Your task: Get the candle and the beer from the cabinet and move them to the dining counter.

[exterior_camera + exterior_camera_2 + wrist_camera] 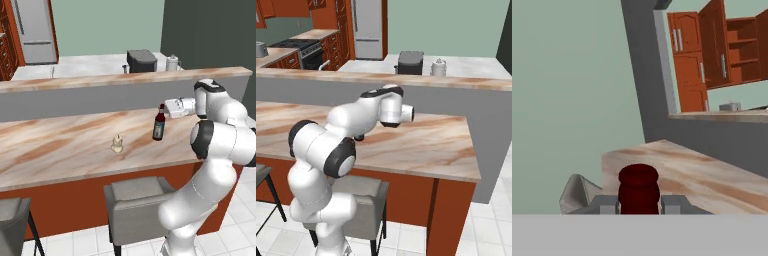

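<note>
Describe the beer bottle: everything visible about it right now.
The beer is a slim, dark brown, glassy bottle with a blue label on its body and a dark red cap on a narrow neck. It stands upright on the dining counter, to the right of the candle and apart from it. The gripper is shut on the neck from the side; in the hand view the red cap sits between the fingertips.
</note>
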Tool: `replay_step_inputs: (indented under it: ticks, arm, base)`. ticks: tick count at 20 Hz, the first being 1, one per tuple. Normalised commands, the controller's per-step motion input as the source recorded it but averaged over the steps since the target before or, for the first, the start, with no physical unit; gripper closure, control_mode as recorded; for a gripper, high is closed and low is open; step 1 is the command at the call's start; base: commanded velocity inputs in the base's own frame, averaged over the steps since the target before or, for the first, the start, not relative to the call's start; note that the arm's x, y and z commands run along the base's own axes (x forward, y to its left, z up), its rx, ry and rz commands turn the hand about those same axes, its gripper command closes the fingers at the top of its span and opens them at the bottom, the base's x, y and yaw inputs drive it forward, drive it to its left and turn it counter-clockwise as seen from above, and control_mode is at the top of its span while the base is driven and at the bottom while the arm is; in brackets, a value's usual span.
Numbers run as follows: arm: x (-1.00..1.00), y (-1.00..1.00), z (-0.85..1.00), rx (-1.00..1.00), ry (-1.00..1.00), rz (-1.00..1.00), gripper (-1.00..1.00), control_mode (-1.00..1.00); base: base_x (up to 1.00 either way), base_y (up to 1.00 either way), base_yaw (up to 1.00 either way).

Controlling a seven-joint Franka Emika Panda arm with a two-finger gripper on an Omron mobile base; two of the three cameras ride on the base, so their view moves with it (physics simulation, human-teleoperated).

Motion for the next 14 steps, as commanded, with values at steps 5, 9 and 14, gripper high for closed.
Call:
replay_step_inputs:
  ticks: [5, 9, 14]
  arm:
    - [0.02, 0.14, -0.2, -0.1, 0.0, 0.0, 1.0, -1.0]
    - [0.03, 0.26, -0.05, -0.11, 0.0, 0.0, 1.0, -1.0]
    - [0.03, 0.25, -0.15, -0.09, 0.0, 0.0, 1.0, -1.0]
  base:
    - [0.0, 0.0, 0.0]
    - [0.0, 0.0, 0.0]
    - [0.0, 0.0, 0.0]
